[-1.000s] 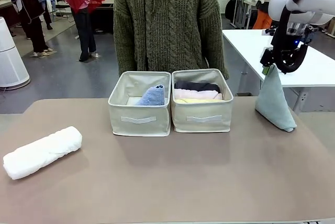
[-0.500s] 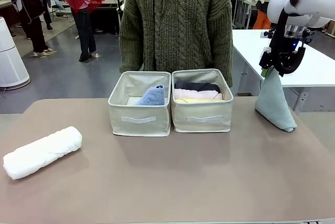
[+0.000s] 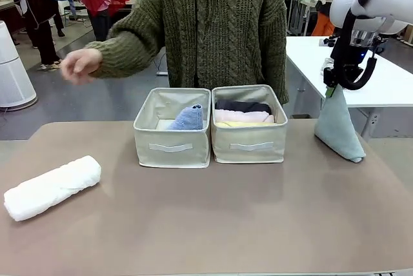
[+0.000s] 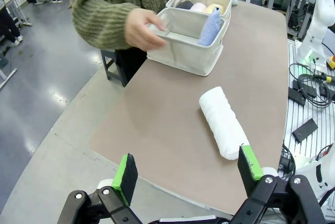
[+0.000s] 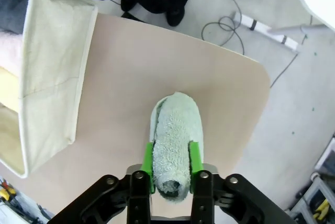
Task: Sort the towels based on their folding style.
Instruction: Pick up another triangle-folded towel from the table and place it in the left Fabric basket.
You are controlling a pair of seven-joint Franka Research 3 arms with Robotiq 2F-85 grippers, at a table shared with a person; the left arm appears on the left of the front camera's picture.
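Observation:
My right gripper (image 3: 330, 89) is shut on the tip of the pale grey-teal cone towel (image 3: 338, 128), whose base rests on the table at the far right; the right wrist view shows green pads (image 5: 149, 162) pinching this cone towel (image 5: 175, 135). A white roll towel (image 3: 51, 187) lies at the front left, also seen as a white roll (image 4: 224, 122). The periwinkle-blue cone (image 3: 188, 118) stands in the left cream box (image 3: 171, 144). Dark grey, pink and yellow rolls (image 3: 242, 115) fill the right box (image 3: 249, 142). My left gripper (image 4: 187, 174) hangs open above the table's edge, off to the left of the white roll.
A person in a green knit sweater stands behind the boxes, one hand (image 3: 79, 66) stretched out to picture left, above the table's far edge. In the left wrist view that hand (image 4: 141, 28) hovers by the box rim. A white table (image 3: 361, 69) stands at the back right.
The person has raised an arm and stretched a hand out to picture left. My right gripper stays shut on the cone's tip, barely shifted.

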